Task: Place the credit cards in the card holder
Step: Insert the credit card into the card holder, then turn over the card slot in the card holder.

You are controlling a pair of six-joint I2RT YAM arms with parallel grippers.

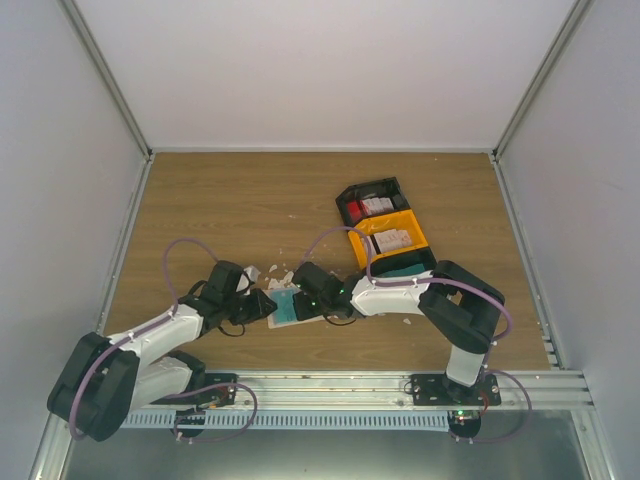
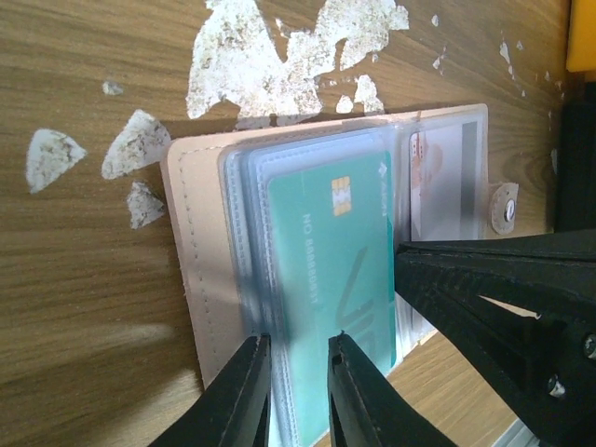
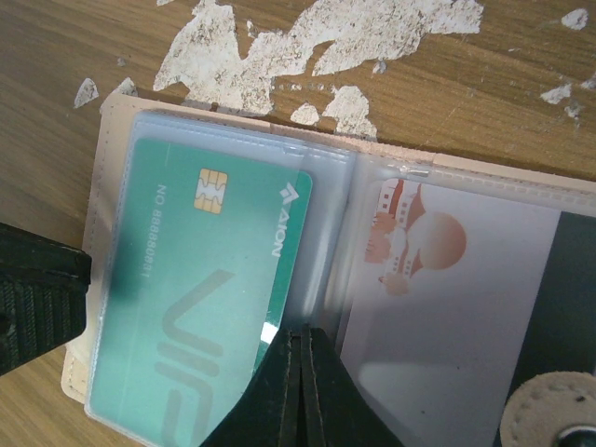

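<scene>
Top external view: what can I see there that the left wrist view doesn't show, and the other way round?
Only the top: the whole left arm and right arm, plus the black bin and yellow bin. Only the wrist: the teal card's gold chip, and the snap tab. Both: the open card holder, the teal card, white scraps.

The card holder (image 2: 200, 261) lies open on the wooden table (image 2: 84, 307), a teal card (image 2: 326, 270) inside its clear sleeve. The left gripper (image 2: 298, 349) has its narrowly parted fingers astride the sleeve's lower edge, perhaps pinching it. The right gripper (image 2: 410, 265) is at the card's right edge.
</scene>
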